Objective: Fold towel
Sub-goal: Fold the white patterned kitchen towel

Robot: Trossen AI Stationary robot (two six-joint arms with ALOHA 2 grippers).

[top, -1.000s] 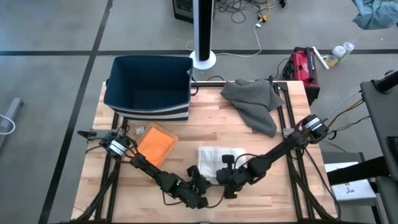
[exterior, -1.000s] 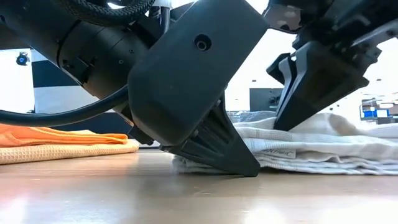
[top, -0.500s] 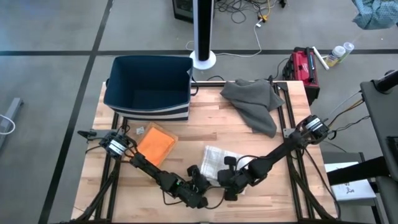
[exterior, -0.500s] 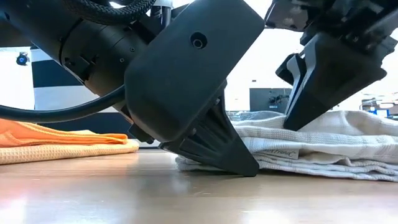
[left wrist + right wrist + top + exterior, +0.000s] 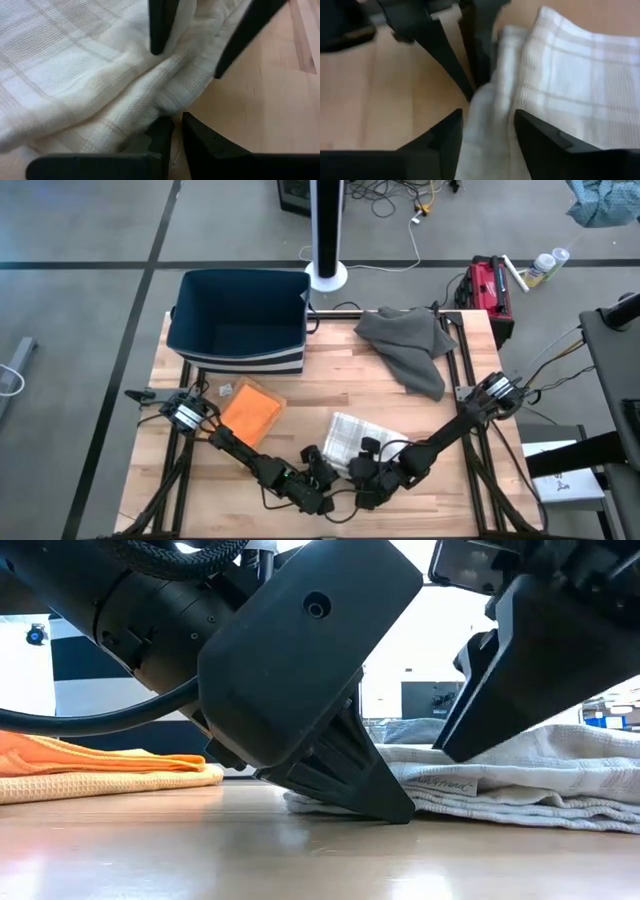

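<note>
A white checked towel (image 5: 357, 437), folded into a compact bundle, lies near the front edge of the wooden surface (image 5: 330, 380), between the two arms. Both pincers are down at its front corner. The left pincer (image 5: 322, 478) sits low against the surface at the towel's near edge; in the left wrist view its two dark fingers (image 5: 162, 132) are pressed almost together, with a fold of the towel (image 5: 100, 90) just beside their tips, though whether any cloth is pinched cannot be told. The right pincer (image 5: 368, 480) is at the same corner, just beside the left one. In the right wrist view its fingers (image 5: 540, 135) stand spread, and a ridge of white towel (image 5: 487, 120) runs between them without being clamped.

Farther back on the surface, an orange cloth (image 5: 252, 411) lies folded near the left arm's base, a grey cloth (image 5: 410, 345) sits crumpled toward the right rear, and a dark blue bin (image 5: 240, 320) stands at the left rear corner.
</note>
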